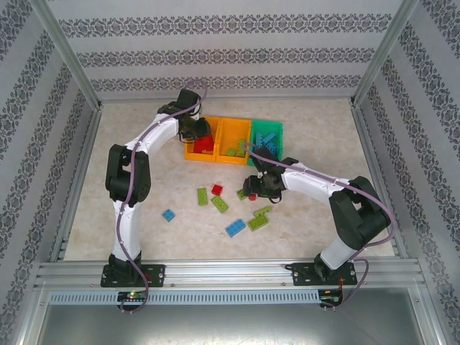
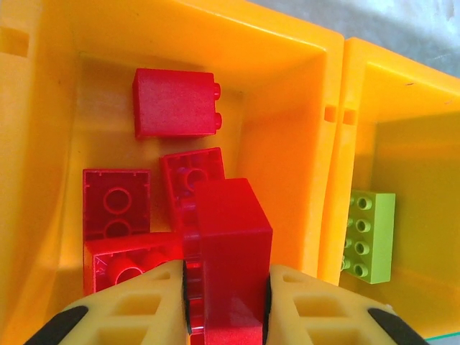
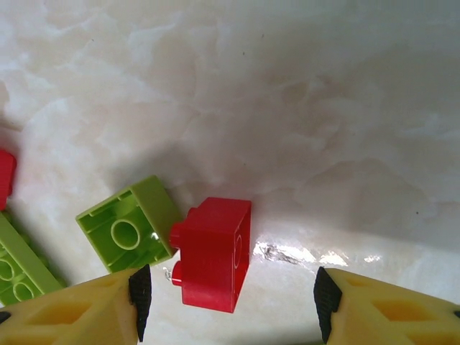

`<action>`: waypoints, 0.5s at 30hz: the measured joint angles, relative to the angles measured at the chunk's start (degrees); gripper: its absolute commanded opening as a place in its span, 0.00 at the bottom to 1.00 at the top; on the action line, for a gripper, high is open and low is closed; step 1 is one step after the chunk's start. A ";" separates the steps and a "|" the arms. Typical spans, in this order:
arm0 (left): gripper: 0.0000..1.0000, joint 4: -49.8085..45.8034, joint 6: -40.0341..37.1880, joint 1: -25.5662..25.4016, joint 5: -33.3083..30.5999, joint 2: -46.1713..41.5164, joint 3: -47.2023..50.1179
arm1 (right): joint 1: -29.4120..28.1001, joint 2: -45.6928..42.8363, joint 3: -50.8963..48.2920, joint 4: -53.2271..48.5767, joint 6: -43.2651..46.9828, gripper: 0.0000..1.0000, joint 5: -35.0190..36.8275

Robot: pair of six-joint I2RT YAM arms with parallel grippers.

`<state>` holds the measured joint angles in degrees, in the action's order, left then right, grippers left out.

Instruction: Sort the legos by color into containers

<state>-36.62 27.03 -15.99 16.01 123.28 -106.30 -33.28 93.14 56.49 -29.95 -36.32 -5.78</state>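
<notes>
My left gripper is letting go of a red lego inside the left orange container. Beneath it lie other red legos. The middle orange container holds a lime lego. The green container has blue legos in it. My right gripper hangs open over the table, with a red lego lying on its side between the fingers, nearer the left one. A lime lego touches that red one's studs.
Loose legos lie in front of the containers: a blue one, lime ones, a red one and a larger blue one. Another lime lego sits by my right gripper's left finger.
</notes>
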 measured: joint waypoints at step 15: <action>0.55 2.93 0.83 0.00 0.04 -0.17 1.88 | 0.55 1.95 -0.79 2.47 -0.90 0.48 -0.15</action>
<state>-33.69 27.86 -15.99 16.05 123.11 -104.42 -32.73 95.09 55.70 -27.49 -37.21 -5.93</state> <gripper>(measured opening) 0.525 0.491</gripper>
